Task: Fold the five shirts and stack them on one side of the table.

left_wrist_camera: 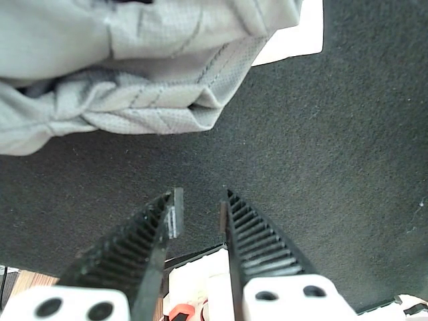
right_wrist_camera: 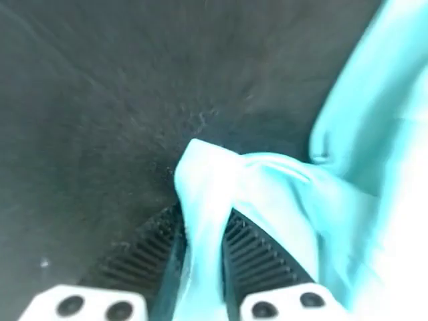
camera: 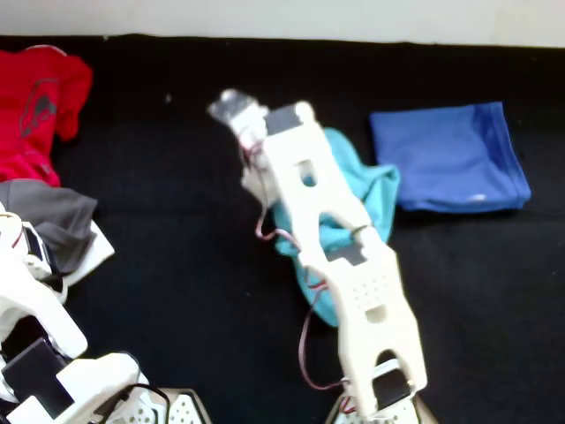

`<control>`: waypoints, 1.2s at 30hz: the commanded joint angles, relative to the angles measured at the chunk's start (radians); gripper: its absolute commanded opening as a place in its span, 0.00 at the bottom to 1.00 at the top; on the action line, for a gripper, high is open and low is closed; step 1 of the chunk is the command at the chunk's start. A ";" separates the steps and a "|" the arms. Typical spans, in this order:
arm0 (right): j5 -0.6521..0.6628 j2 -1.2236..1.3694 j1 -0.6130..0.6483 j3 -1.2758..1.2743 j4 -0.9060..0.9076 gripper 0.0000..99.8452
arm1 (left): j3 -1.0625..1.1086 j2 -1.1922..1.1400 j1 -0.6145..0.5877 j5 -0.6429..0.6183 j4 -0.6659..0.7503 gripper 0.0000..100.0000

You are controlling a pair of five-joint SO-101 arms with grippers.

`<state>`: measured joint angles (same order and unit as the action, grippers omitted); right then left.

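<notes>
Well, from my station I saw the right gripper (right_wrist_camera: 200,224) clamped on a bunched fold of the teal shirt (right_wrist_camera: 281,200), the cloth pinched up between its black ribbed fingers (right_wrist_camera: 257,257). That shirt lay crumpled near the middle of the table, partly under the white right arm (camera: 353,265) in the high view, with wrinkled teal showing on both sides of the arm. Its far edge sat just beside the blue shirt (camera: 446,159), which was folded into a flat rectangle toward the far right side.

The left gripper (left_wrist_camera: 198,207) hung above bare cloth with its jaws a little apart and nothing between them. The grey shirt (left_wrist_camera: 134,67) lay rumpled near its tips, on top of a white shirt (left_wrist_camera: 294,40) whose edge stuck out from under it. Just beyond those, the red shirt (camera: 35,106) was heaped unfolded at the far left corner, touching the grey one.

A black cloth (camera: 177,265) covered the whole table. Behind its far edge ran a pale strip of wall (camera: 353,18).
</notes>
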<state>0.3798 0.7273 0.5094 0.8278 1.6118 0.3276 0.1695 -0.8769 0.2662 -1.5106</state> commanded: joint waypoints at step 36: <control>0.014 -0.427 -0.114 0.429 -0.312 0.01 | -0.090 0.041 0.265 0.003 -0.157 0.11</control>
<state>0.3828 0.2762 0.4803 1.3249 1.3265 0.2938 0.1695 -0.6928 0.2662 -1.6256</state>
